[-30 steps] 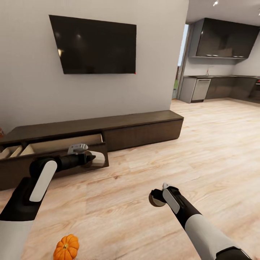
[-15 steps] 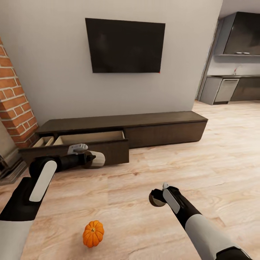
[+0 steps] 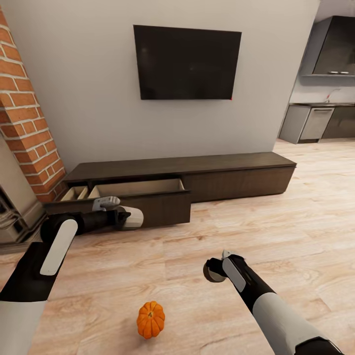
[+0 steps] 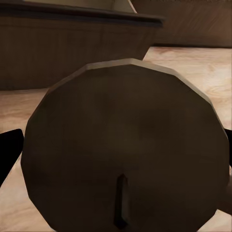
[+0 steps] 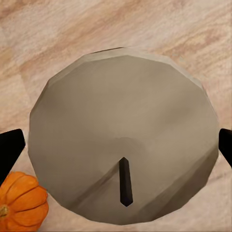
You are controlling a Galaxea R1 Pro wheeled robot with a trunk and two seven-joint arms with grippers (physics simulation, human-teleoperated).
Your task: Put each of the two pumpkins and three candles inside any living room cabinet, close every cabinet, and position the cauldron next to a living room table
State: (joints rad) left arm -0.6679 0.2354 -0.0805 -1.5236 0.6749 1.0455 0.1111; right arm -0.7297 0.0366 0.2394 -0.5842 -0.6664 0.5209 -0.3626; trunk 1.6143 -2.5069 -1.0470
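Note:
A bright-orange pumpkin [image 3: 150, 319] sits on the wood floor between my two arms; it also peeks past the candle in the right wrist view as the pumpkin [image 5: 21, 200]. The long dark-brown cabinet [image 3: 236, 175] runs along the wall, its left drawer [image 3: 140, 189] pulled out. My left gripper [image 3: 128, 217] is shut on a pale round candle [image 3: 136, 218], held just in front of that drawer front; the wick end of this candle [image 4: 125, 145] faces the left wrist camera. My right gripper [image 3: 215, 269] is shut on another candle [image 5: 121, 130] above the floor.
A black TV [image 3: 187, 62] hangs above the cabinet. A brick fireplace [image 3: 27, 118] stands at the left. A kitchen [image 3: 320, 121] opens at the far right. Open wood floor [image 3: 276, 236] spreads ahead and to the right.
The camera has turned left, so cabinet, TV and pumpkin have slid right in the picture and the brick wall has come in. Both arms hold their candles as before.

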